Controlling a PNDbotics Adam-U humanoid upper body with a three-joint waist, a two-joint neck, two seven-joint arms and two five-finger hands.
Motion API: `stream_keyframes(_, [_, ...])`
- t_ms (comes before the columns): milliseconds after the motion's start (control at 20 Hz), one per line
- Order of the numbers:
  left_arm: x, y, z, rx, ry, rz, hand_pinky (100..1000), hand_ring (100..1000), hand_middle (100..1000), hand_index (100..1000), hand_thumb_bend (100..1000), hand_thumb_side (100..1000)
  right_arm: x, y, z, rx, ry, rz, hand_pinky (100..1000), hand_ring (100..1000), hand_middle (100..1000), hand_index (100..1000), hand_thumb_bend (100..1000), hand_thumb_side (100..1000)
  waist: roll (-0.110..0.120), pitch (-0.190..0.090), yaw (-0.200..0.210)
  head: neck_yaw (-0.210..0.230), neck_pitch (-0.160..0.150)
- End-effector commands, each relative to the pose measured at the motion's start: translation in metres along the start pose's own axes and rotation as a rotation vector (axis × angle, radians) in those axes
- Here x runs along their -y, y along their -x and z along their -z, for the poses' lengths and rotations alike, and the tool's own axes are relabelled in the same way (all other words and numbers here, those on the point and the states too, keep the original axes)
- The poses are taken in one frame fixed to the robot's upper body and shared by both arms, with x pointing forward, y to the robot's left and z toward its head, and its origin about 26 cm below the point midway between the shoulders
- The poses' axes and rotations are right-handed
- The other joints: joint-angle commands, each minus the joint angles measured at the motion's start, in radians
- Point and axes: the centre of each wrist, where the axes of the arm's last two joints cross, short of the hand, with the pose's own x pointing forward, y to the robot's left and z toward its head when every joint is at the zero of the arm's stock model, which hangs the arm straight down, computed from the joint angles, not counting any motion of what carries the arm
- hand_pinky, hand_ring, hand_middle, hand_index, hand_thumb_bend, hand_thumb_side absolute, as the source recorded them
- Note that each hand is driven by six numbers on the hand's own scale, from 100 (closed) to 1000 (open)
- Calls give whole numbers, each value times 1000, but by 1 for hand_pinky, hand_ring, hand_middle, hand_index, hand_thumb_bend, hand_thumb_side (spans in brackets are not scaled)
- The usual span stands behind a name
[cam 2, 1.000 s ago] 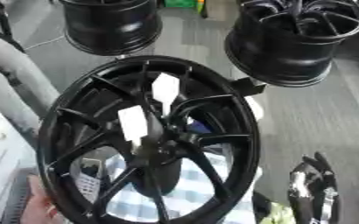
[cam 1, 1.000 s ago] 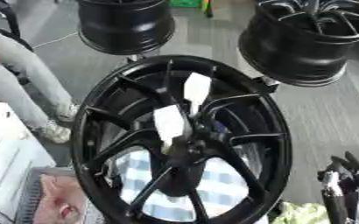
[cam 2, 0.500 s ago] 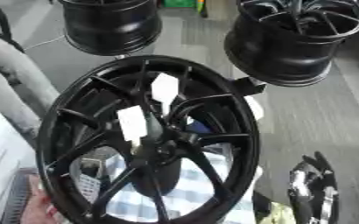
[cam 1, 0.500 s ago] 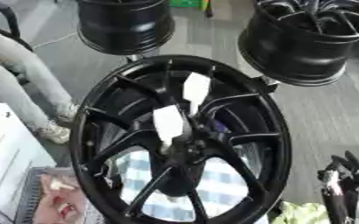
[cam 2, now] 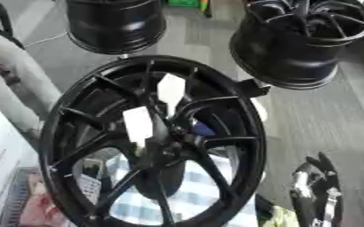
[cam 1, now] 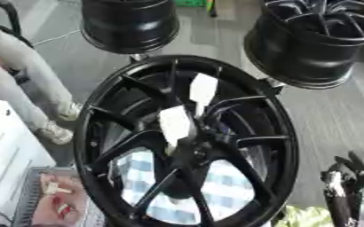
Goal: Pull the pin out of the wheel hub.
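Note:
A black multi-spoke wheel hub [cam 1: 187, 146] stands tilted in the middle, with a blue-and-white checked cloth showing through its spokes. Two white tags [cam 1: 203, 88] stand by their stems at the hub's centre. A small bluish thing [cam 2: 203, 129] sits just right of the hub's centre; I cannot make out a pin. My right hand [cam 1: 346, 190] rests at the lower right, apart from the wheel, with its fingers pointing up and holding nothing. My left hand shows in no view.
Two more black wheels stand behind, one at the upper left [cam 1: 131, 24] and one at the upper right [cam 1: 313, 42]. A white box [cam 1: 6, 150] and a grey tray with reddish things [cam 1: 49, 206] lie at the lower left. A yellow-green cloth [cam 1: 306, 218] lies at the bottom right.

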Motion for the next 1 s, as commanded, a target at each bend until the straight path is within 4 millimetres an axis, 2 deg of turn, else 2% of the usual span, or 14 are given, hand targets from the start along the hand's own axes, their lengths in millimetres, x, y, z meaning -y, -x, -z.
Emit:
stream_keyframes(50, [33, -36, -2, 40, -193, -309, 713, 675, 741, 874, 100, 809, 1, -7, 8, 37, 10, 3, 517, 525, 713, 887, 100, 560, 11, -5, -3, -5, 5])
stream_keyframes(100, [50, -48, -3, 50, -269, -512, 712, 674, 740, 874, 100, 814, 2, -7, 8, 41, 9, 2, 517, 525, 714, 887, 100, 559, 12, -5, -3, -7, 5])
stream_keyframes(200, [62, -54, -3, 45, -332, -825, 709, 672, 738, 874, 100, 828, 2, -8, 9, 46, 7, 2, 517, 525, 714, 889, 100, 557, 11, -7, -2, -10, 5])
stream_keyframes(350, [74, -53, -1, 22, -340, -1035, 706, 669, 735, 873, 100, 845, 3, -9, 9, 50, 11, 2, 517, 525, 714, 890, 100, 554, 7, -8, -4, -18, 5])
stream_keyframes(1000, [93, -59, 7, 7, -318, -1133, 700, 655, 723, 873, 100, 842, 3, -11, 9, 54, 5, 1, 517, 526, 713, 893, 100, 551, 2, -12, 2, -15, 5])
